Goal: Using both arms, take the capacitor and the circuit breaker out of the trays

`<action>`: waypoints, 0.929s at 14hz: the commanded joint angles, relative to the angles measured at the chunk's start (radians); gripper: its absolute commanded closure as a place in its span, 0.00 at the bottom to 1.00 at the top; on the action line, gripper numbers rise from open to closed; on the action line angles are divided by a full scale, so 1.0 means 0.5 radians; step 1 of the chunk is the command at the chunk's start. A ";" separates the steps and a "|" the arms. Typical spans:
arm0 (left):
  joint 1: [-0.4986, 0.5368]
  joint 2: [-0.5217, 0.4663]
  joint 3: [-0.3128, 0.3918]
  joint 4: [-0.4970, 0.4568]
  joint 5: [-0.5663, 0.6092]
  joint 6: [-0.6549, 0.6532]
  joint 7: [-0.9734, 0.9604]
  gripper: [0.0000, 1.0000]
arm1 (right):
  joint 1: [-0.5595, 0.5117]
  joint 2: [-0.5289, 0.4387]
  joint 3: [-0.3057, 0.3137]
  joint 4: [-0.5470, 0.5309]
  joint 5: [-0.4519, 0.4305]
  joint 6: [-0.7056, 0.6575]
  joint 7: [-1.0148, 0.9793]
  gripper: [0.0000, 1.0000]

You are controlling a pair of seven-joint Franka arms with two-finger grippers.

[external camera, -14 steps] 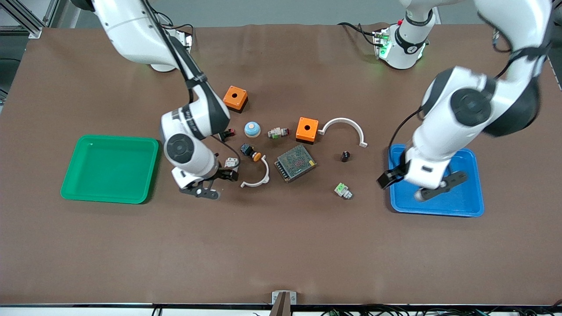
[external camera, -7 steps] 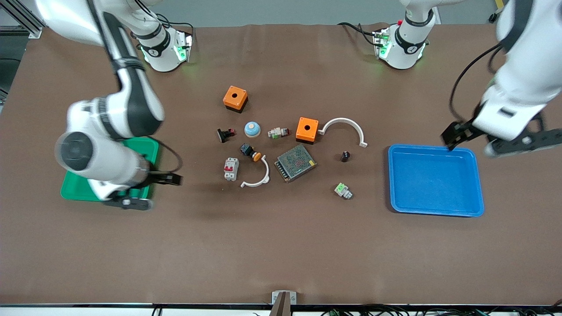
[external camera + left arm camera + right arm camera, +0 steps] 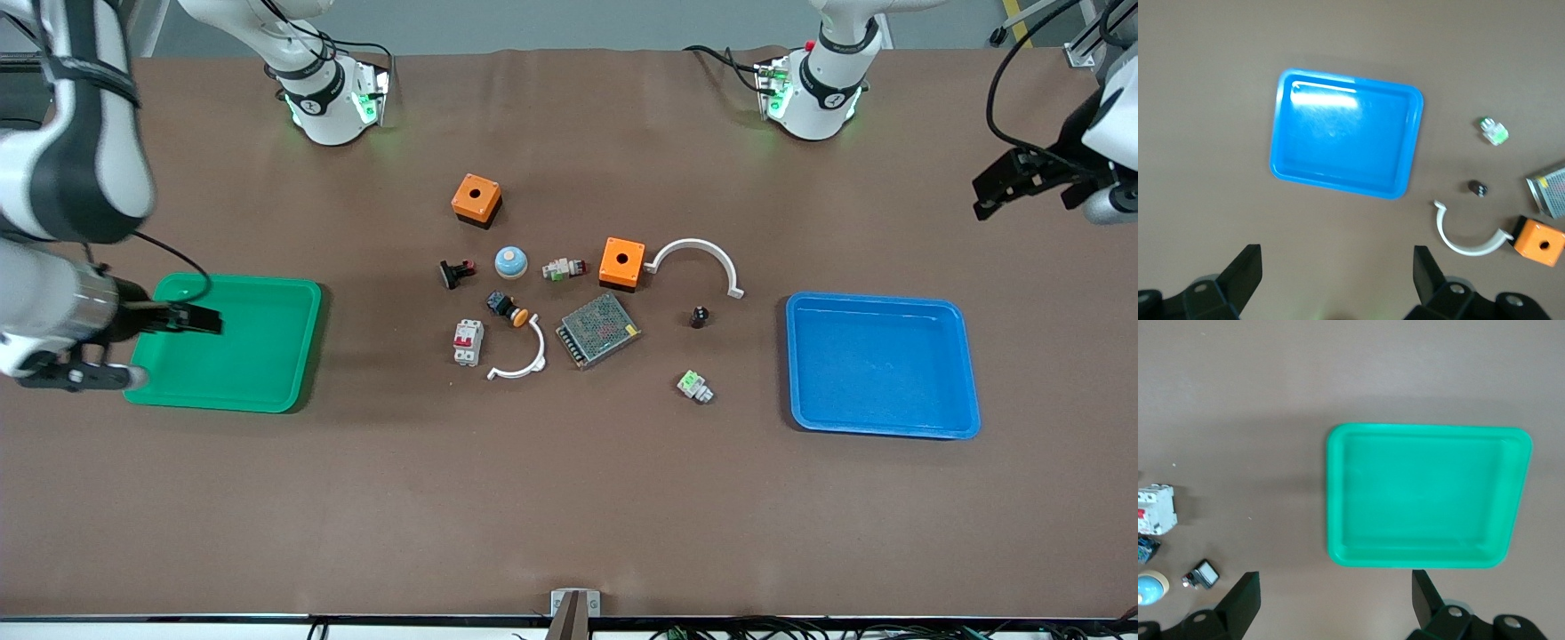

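Capacitor stands on the tabletop between the white arc and the blue tray; the breaker lies beside another white arc. Both pincers are spread and hold nothing: the right pincer over the green tray, the left pincer over bare tabletop at the left arm's end.

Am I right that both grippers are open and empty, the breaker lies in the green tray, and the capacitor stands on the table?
Not quite: the breaker is not in the green tray; the front view shows it on the table beside a white arc piece. The rest holds: the left gripper and right gripper are open and empty, and the capacitor stands on the table.
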 commanded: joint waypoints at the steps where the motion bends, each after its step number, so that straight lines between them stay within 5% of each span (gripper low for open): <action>1: -0.002 -0.125 0.029 -0.128 -0.064 -0.001 0.068 0.00 | -0.102 -0.016 0.031 0.181 -0.028 -0.182 -0.023 0.00; 8: 0.005 -0.171 0.035 -0.128 -0.104 -0.001 0.071 0.00 | -0.136 -0.031 0.044 0.194 0.009 -0.174 -0.033 0.00; 13: 0.001 -0.156 0.023 -0.156 -0.104 -0.026 0.068 0.00 | -0.100 -0.448 0.047 -0.320 -0.009 0.050 -0.039 0.00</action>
